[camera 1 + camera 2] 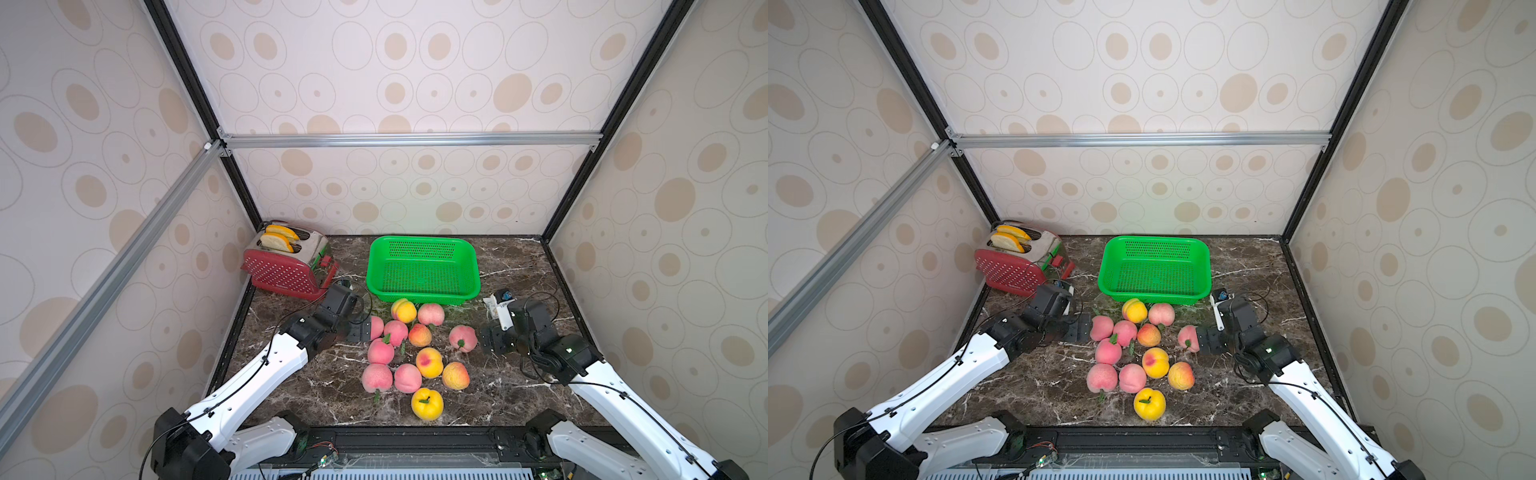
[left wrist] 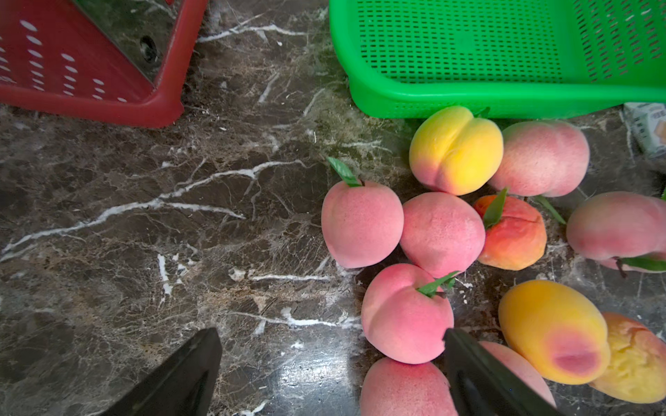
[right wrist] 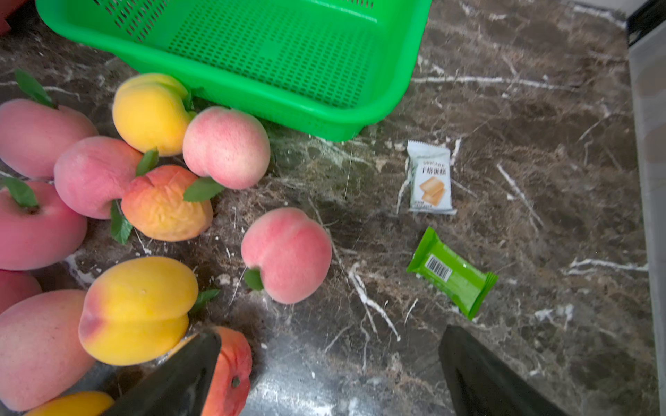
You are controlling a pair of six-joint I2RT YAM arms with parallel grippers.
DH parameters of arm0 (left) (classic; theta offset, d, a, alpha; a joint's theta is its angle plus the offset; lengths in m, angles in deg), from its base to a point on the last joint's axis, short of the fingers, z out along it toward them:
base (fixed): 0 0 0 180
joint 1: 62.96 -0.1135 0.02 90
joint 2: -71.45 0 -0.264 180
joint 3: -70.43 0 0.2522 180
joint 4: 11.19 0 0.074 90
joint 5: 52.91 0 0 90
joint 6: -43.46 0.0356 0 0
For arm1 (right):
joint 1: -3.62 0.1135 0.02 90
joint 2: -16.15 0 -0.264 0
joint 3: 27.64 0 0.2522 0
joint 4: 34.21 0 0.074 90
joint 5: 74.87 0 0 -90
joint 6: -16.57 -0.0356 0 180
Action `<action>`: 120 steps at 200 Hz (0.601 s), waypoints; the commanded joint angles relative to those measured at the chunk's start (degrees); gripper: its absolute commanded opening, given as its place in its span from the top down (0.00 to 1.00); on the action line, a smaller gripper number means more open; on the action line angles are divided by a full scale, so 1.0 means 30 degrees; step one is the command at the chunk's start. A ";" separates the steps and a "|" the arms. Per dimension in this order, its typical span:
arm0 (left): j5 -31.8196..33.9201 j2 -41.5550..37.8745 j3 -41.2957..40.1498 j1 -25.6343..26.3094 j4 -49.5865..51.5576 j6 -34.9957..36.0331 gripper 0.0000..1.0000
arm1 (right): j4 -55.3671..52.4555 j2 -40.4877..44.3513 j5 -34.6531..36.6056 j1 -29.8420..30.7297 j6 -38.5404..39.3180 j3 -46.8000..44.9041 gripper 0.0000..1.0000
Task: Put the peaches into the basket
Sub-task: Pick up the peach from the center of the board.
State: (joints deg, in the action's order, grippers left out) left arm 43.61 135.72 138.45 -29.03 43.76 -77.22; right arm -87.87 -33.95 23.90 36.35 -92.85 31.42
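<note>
Several peaches lie in a loose cluster (image 1: 409, 345) (image 1: 1133, 349) on the dark marble table, in front of the empty green basket (image 1: 415, 296) (image 1: 1152, 296). Most are pink, some orange-red, and a yellow one (image 1: 427, 404) lies nearest the front. My left gripper (image 1: 360, 328) (image 2: 331, 338) is open at the cluster's left edge, with its fingers higher than the peaches. My right gripper (image 1: 492, 338) (image 3: 329, 336) is open over bare table, just right of a lone pink peach (image 1: 462, 337) (image 3: 286, 255). An orange-red peach (image 3: 230, 371) sits beside one finger.
A red-and-silver toaster (image 1: 291, 270) with two bread slices (image 1: 276, 240) stands at the back left. A white snack packet (image 3: 430, 180) and a green one (image 3: 452, 272) lie on the table right of the peaches. Patterned walls enclose the table on three sides.
</note>
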 commanded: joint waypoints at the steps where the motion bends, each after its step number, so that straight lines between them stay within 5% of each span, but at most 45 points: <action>1: -0.0299 -0.0139 0.0153 0.0795 -0.0033 -0.0054 0.01 | -0.1494 -0.0666 -0.0580 0.0106 -0.1165 -0.0178 0.00; 50: -0.1332 -0.0219 0.0624 0.2139 -0.0344 0.1005 0.01 | -0.0687 -0.2456 -0.3745 0.0223 -0.0788 -0.0292 0.01; 120: -0.2096 -0.1101 -0.0216 0.3117 -0.2172 0.0292 0.01 | 0.1569 -0.5345 -0.2577 0.0214 -0.0443 0.0030 0.00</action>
State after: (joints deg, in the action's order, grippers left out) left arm 38.39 134.40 137.73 -20.68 39.76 -75.69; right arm -86.56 -47.11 15.01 36.52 -95.08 30.46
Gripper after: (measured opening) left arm 0.992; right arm 0.999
